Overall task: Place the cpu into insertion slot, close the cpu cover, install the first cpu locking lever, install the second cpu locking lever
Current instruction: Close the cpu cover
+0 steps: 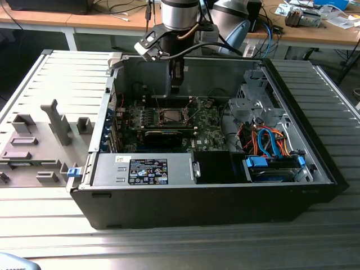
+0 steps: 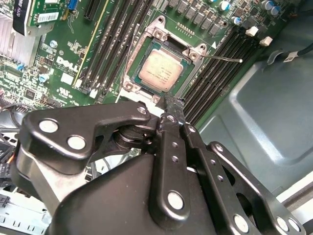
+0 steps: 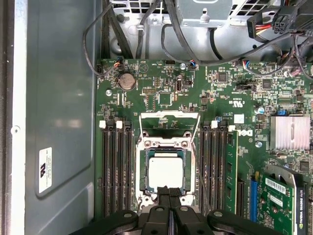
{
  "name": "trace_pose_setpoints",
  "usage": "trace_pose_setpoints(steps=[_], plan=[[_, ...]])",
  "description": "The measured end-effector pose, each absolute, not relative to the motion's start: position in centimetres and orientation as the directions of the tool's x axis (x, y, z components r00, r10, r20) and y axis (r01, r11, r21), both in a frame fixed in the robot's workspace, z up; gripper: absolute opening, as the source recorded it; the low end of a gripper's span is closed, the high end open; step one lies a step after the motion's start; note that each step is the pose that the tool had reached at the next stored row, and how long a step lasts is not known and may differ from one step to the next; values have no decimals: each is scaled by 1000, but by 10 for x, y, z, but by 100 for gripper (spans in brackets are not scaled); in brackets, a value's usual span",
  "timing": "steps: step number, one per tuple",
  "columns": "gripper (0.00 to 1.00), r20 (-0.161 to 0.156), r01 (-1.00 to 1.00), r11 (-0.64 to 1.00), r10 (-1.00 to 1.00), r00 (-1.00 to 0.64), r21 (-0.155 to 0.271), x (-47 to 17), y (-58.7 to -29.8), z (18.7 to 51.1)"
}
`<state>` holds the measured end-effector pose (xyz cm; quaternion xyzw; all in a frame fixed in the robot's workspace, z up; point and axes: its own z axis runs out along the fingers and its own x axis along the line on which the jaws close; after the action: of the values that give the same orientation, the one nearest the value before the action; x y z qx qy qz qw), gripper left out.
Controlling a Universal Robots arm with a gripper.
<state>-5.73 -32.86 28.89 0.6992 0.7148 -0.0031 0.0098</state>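
I work over a ribbed grey metal table (image 1: 169,247) under even light. Beyond its far edge stand wooden desks (image 1: 107,21) on white legs (image 1: 70,38), strewn with cables (image 1: 121,8).

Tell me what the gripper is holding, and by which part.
Nothing. The gripper is shut empty in the air above the socket; the chip lies in it.

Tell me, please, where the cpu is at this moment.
In the first wrist view the cpu lies seated in the insertion slot, between two banks of black memory slots, close to the gripper.
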Motion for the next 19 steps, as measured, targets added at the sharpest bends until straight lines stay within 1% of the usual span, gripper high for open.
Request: trace_pose_setpoints(steps=[19], plan=[[11,-18,1000,22,1000,-22,9,-51,-329,289]])
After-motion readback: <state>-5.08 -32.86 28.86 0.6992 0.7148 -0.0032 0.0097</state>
